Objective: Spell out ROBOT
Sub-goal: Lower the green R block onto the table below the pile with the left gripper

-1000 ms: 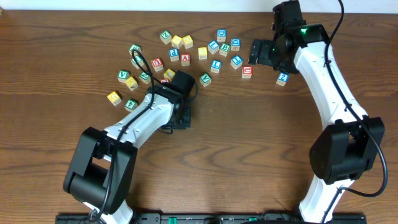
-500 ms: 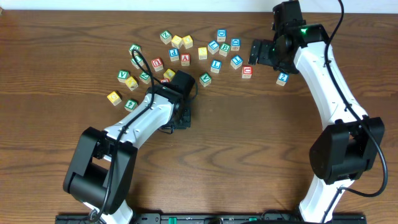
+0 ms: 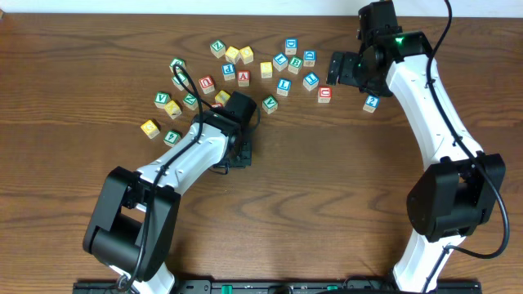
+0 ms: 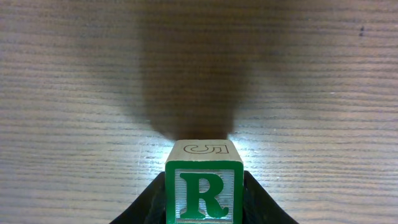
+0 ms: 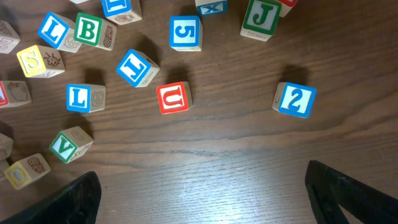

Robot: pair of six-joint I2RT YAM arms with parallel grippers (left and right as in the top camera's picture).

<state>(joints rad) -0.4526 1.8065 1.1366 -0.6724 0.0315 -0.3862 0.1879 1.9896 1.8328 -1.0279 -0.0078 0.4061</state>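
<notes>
Nothing moved; R block (image 4: 203,186) gripped; woodgrain table (image 4: 74,93).

In my left pincer (image 4: 203,208), the R block (image 4: 203,186) shows a green R, with an outlined 5 on top. On the tabletop (image 5: 217,162) I read: U block (image 5: 173,98) red, 2 block (image 5: 294,99) blue, B block (image 5: 89,29) green.

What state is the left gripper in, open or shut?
Shut on the R block. In the left wrist view, the left gripper's dark fingers press against both sides of the block.
</notes>
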